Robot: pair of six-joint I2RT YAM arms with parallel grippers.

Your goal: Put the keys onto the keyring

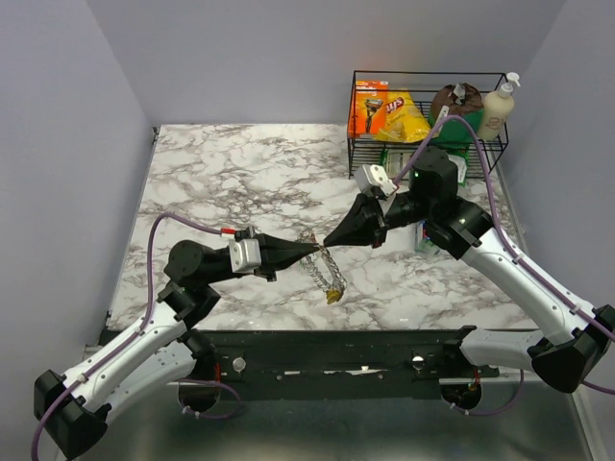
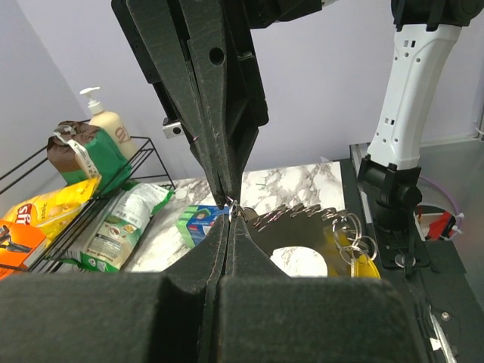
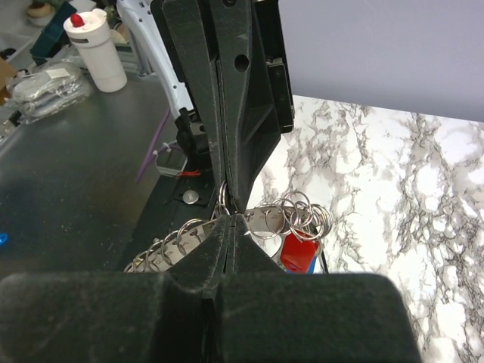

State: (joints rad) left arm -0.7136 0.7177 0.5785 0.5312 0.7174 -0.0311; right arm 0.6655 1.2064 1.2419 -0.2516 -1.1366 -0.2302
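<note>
The keyring (image 1: 319,271) hangs high above the marble table between both grippers, which meet tip to tip. It is a silvery toothed band (image 3: 181,236) carrying several small rings (image 3: 304,214), with a yellow-gold piece (image 1: 333,294) at its low end. My left gripper (image 1: 314,250) is shut on the ring's upper wire (image 2: 232,203). My right gripper (image 1: 330,241) is shut on the band from the opposite side (image 3: 231,219). One key with a red head (image 3: 299,253) dangles from the cluster of small rings, with a blue edge under it. Other keys are hidden.
A black wire basket (image 1: 500,96) at the back right holds a chips bag (image 1: 402,117), a brown pouch and a soap bottle (image 1: 498,108). A blue-green box (image 2: 198,221) lies on the table in front of it, under the right arm.
</note>
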